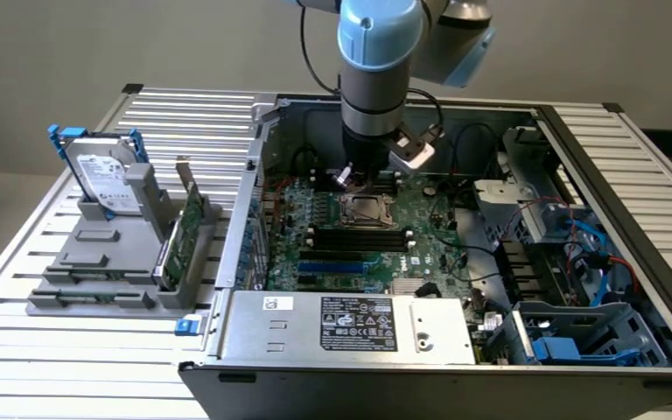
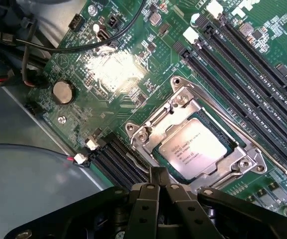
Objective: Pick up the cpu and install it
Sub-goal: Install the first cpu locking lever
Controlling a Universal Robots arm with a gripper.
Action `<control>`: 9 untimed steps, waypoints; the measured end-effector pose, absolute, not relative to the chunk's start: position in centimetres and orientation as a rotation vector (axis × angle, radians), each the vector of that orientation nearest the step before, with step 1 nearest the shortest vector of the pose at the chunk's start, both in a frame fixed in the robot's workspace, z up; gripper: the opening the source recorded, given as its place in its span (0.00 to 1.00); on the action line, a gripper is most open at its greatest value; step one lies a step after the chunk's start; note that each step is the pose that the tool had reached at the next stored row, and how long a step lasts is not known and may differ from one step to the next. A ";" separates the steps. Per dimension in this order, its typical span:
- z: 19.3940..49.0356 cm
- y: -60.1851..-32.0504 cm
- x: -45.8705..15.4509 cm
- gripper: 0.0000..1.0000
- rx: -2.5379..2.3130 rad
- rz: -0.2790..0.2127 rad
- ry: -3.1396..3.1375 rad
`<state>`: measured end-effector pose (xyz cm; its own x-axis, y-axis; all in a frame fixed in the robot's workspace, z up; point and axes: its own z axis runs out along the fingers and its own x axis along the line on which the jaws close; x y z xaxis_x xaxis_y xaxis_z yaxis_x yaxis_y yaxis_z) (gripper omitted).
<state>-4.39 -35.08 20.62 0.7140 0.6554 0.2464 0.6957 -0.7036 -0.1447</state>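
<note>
The gripper (image 2: 158, 174), clenched on nothing, hovers beside the cpu (image 2: 193, 149) seated in its socket (image 2: 142, 133); the chip seems light, rigid, fragile, best taken by its edges.

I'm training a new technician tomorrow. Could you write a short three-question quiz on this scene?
1. True or false: the cpu lies inside the motherboard socket.
2. The gripper above the board is: A) open, B) shut, holding nothing, C) shut on a cable.
3. Fill in: the hard drive stands in the grey rack outside the case, on the exterior view's ____.
Key: 1 true; 2 B; 3 left.
</note>
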 end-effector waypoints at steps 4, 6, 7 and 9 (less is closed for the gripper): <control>21.4 -35.1 -4.9 0.11 -2.690 -0.260 -1.076; 21.5 -35.1 -5.4 0.11 -2.688 -0.260 -1.077; 21.5 -35.1 -5.6 0.11 -2.687 -0.259 -1.078; 21.5 -35.1 -6.1 0.11 -2.686 -0.258 -1.079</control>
